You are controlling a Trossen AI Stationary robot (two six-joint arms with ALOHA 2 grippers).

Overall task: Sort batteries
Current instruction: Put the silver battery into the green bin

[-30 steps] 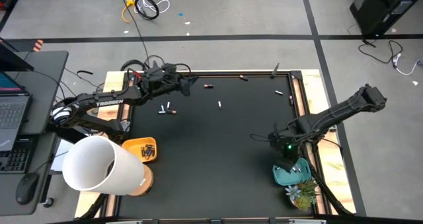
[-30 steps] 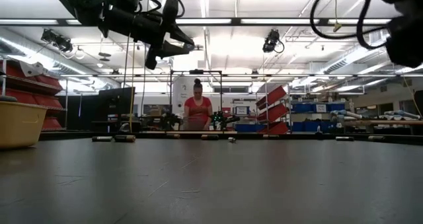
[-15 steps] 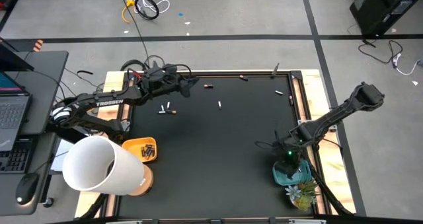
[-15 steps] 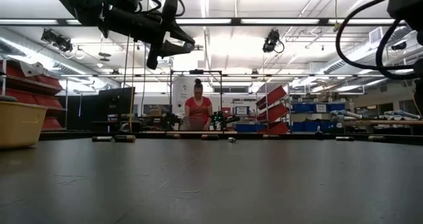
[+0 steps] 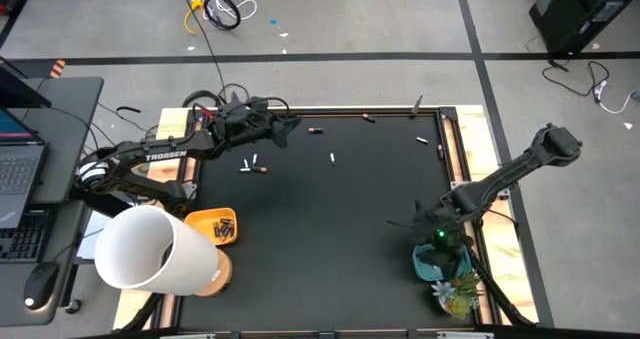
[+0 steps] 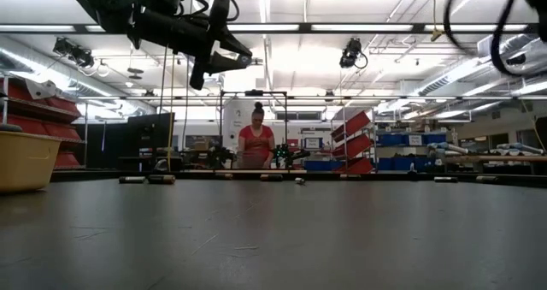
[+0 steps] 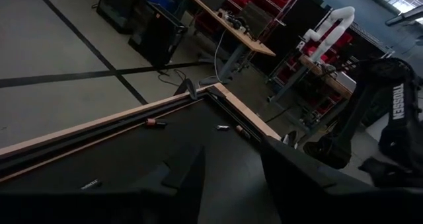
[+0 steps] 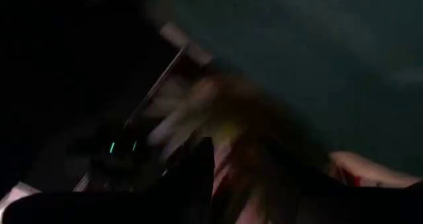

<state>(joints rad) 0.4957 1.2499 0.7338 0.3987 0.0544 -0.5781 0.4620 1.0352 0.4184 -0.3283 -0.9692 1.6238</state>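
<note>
**High view: right arm drawn back over the teal tray**

High view, compared with one second ago: right gripper (image 5: 432,231) shifted only slightly toward the near edge, still directly above the teal tray (image 5: 441,263). Motion mostly complete by half a second ago; only a slight further shift since. Right wrist view: blurred, dominated by teal surface, consistent with that position. Finger state of this gripper: cannot tell, and no battery discernible between them.

Left gripper (image 5: 283,127): unchanged across the second, hanging above the far left part of the bench (image 5: 340,229). Left wrist view: fingers (image 7: 285,178) apart, nothing between them.

Batteries: loose cluster (image 5: 250,164) on the mat near the left gripper; single battery (image 5: 333,158) toward centre; more along the far edge (image 5: 316,130) and at the far right (image 5: 422,138). Sorted dark ones in the yellow bin (image 5: 213,225) at the near left.

Judgement: right arm likely at the drop-off stage of one sorting cycle; release not confirmed. Much of the task outstanding, given the batteries left on the mat.
</note>
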